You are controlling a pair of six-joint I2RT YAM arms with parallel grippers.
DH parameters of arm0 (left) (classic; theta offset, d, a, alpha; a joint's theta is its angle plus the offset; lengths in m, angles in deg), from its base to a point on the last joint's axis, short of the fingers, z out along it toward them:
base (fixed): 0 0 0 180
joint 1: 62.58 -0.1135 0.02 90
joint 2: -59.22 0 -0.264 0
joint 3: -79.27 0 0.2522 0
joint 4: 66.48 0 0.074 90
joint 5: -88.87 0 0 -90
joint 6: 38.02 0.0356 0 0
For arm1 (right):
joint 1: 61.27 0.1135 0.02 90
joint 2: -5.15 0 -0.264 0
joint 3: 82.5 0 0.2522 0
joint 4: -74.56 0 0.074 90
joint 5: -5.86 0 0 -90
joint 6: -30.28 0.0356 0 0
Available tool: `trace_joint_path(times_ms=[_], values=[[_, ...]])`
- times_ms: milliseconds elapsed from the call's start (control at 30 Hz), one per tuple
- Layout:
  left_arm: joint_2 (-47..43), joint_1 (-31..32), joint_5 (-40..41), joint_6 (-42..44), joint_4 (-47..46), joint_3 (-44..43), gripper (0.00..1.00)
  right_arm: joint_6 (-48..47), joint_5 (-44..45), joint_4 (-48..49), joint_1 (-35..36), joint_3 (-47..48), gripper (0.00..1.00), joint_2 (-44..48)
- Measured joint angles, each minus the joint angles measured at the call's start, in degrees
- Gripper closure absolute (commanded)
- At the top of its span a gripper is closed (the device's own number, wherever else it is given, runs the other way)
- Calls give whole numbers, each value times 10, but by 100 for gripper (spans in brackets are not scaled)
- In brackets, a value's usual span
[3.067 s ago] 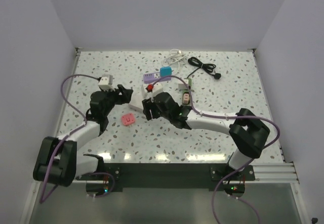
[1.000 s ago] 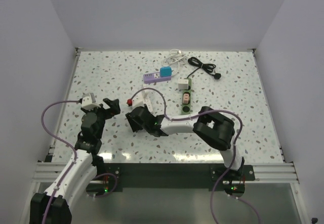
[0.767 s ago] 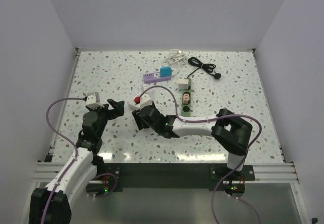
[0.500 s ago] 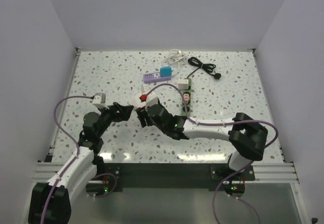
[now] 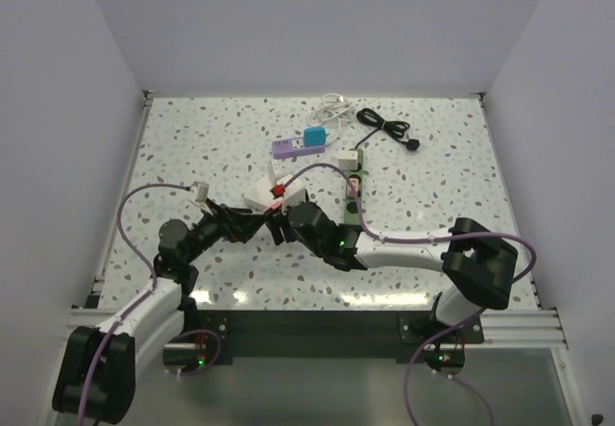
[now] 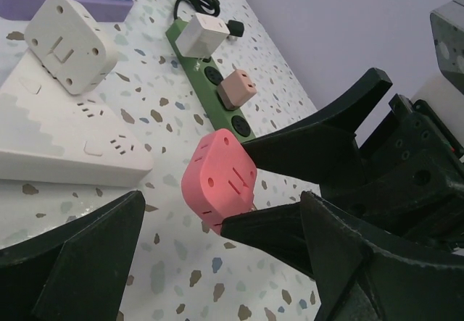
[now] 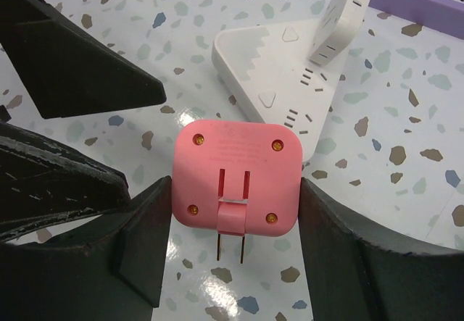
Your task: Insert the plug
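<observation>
A pink plug (image 7: 235,180) with two metal prongs sits between the pads of my right gripper (image 7: 235,190), which is shut on it and holds it well above the table. The plug also shows in the left wrist view (image 6: 217,180) and the top view (image 5: 271,212). My left gripper (image 6: 217,263) is open, and its fingers straddle the plug and the right gripper's fingers (image 6: 312,140) without touching the plug. A white triangular power strip (image 5: 259,191) (image 6: 65,132) (image 7: 290,82) lies just beyond, with a white cube adapter (image 6: 70,42) on it.
A green power strip (image 5: 352,190) (image 6: 210,71) carrying a white and a tan plug lies to the right. A purple strip (image 5: 286,147) with a blue plug (image 5: 315,137) is farther back. A black cable (image 5: 384,128) and a white cable (image 5: 332,111) lie at the far edge.
My left gripper has swung right and back until its open jaws frame the plug. My right gripper, shut on the pink plug, is almost back where it was.
</observation>
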Motion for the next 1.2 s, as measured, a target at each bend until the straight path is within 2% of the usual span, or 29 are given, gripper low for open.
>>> trace_joint_path(times_ms=[533, 733, 867, 1100, 1133, 1167, 1200], values=[[50, 2, -34, -44, -101, 6, 21, -4, -35, 32, 0, -28, 100, 46], [65, 24, -28, -49, -115, 6, 34, -5, -48, 38, 1, -39, 100, 49], [86, 43, -17, -52, -127, 6, 47, -6, -54, 38, 1, -46, 100, 52], [112, 63, -1, -53, -150, 6, 53, -11, -57, 38, 1, -54, 99, 67], [115, 64, 0, -53, -151, 6, 55, -12, -57, 38, 1, -55, 99, 68], [119, 65, 0, -53, -154, 6, 64, -12, -57, 38, 1, -55, 99, 68], [123, 65, 2, -53, -157, 6, 68, -12, -57, 38, 1, -55, 100, 68]])
